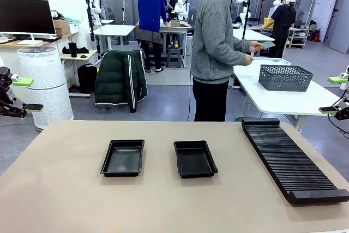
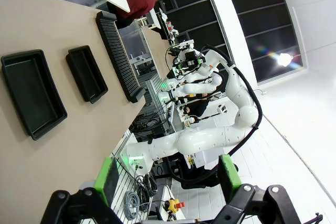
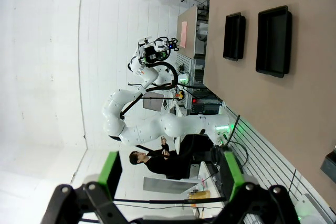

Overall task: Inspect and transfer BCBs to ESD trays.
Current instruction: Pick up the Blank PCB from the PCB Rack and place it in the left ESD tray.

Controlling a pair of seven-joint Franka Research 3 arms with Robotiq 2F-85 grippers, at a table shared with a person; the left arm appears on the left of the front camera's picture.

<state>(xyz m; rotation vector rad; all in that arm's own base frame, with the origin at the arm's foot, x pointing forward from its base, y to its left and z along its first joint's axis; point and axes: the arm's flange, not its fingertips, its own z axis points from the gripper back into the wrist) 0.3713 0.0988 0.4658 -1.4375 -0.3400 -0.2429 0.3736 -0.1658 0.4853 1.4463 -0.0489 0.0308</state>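
Front cam: left gripper and right gripper hanging out at the far sides, jaws spread wide, gripping nothing. Mid-table, shallow black rectangular plastic left tray near a matching right tray, not touching, floors bare. Long black ribbed rack off to the right. Thin flat greenish board, looks like a BCB, up in the person's hand beyond the table. Left wrist cam: green pads wide apart on plain air, trays and rack well off. Right wrist cam: same deal, fingers released, nothing between.
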